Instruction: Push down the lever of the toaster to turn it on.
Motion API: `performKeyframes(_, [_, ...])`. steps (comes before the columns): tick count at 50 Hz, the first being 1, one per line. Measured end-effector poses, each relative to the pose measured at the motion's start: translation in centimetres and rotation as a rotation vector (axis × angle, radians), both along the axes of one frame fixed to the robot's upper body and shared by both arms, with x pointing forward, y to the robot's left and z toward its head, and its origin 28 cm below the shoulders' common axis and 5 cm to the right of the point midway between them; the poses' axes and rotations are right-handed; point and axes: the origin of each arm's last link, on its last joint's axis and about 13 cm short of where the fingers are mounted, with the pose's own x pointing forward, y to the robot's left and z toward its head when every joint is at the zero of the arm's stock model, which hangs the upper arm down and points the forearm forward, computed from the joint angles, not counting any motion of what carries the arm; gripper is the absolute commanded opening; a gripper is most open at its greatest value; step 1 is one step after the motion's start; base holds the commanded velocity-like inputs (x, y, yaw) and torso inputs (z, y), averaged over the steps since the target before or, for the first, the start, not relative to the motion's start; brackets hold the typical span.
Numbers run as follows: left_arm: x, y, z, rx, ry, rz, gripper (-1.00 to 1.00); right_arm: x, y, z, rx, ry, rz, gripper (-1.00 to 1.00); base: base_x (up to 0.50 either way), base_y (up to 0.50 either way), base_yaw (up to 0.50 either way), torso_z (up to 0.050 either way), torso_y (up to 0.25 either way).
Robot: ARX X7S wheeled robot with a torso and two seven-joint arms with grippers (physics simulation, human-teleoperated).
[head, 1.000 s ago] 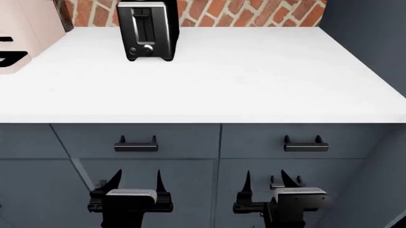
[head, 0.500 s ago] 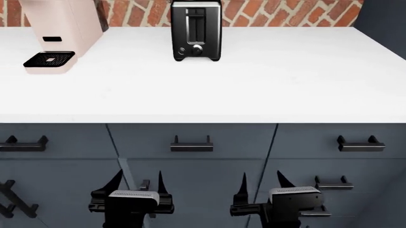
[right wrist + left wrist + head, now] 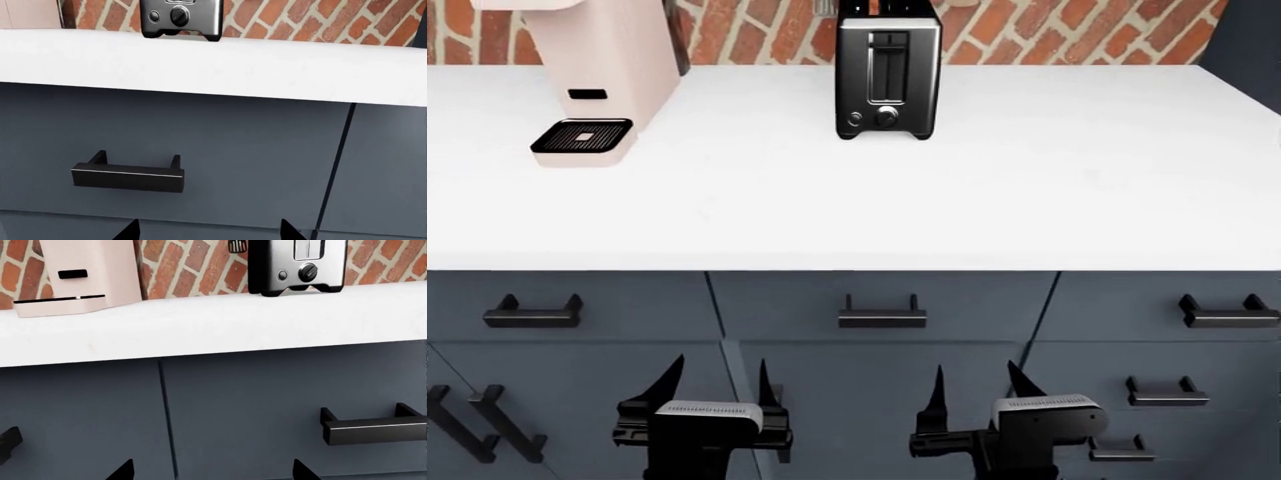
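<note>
At the far edge of the white countertop, against the brick wall, stands the toaster, upright, glossy black with a silver trim band, its narrow control face turned toward the robot; the lever sits at the top of its tall vertical slot, a small black tab, and below the slot are two round knobs side by side near the base; in the left wrist view the toaster shows only its lower part with the knobs, and in the right wrist view the toaster is likewise cut off above the knobs, so the lever is out of both. To the left of the toaster, apart from it, stands a pale pink coffee machine with a black drip grate at its near foot. Below the near edge of the counter runs a row of dark grey-blue drawer fronts with black bar handles. Both grippers hang well nearer and lower than the toaster, in front of the cabinets and beneath the counter level, touching nothing; the left gripper lies left of the toaster's line and the right gripper right of it; each has its pointed black fingers spread apart with nothing between them.
</note>
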Motion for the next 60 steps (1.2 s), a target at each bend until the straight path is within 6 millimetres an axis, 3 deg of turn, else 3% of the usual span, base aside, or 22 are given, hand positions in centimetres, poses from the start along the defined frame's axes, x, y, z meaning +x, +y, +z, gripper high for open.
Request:
performKeyframes(16, [0.0,0.0,0.1,0.005,0.0,0.0,1.0,0.0,0.1,0.1,0.0,0.001,0.011,1.0,0.0,0.0,0.0,0.048,0.0])
performKeyframes(20, [-0.1,0.2,1.0,-0.003,-0.015,0.007,1.0,-0.2,0.2,0.6,-0.009,-0.015,0.018,1.0,0.0,0.0,0.0,0.0,0.0])
performKeyframes(24, [-0.3,0.8,3.4,-0.035,-0.075,0.017,1.0,-0.7,0.3,2.9,-0.031,-0.082,0.027,1.0,0.0,0.0,0.0,0.0,0.0])
performKeyframes(32, [-0.6,1.9,9.9,-0.11,-0.247,0.03,1.0,-1.5,0.5,9.8,-0.092,-0.285,0.06,1.0,0.0,0.0,0.0,0.0,0.0])
performKeyframes(38, [-1.0,1.9,13.0,-0.13,-0.337,0.015,1.0,-2.4,0.5,13.0,-0.116,-0.392,0.071,1.0,0.0,0.0,0.0,0.0,0.0])
performKeyframes(46, [-1.5,1.9,14.8,-0.135,-0.396,0.002,1.0,-3.4,0.4,15.2,-0.128,-0.477,0.082,1.0,0.23,0.0,0.0,0.0,0.0])
performKeyframes(60, [-2.1,2.1,15.5,-0.133,-0.421,-0.006,1.0,-4.2,0.4,16.1,-0.137,-0.522,0.092,1.0,0.5,0.0,0.0,0.0,0.0])
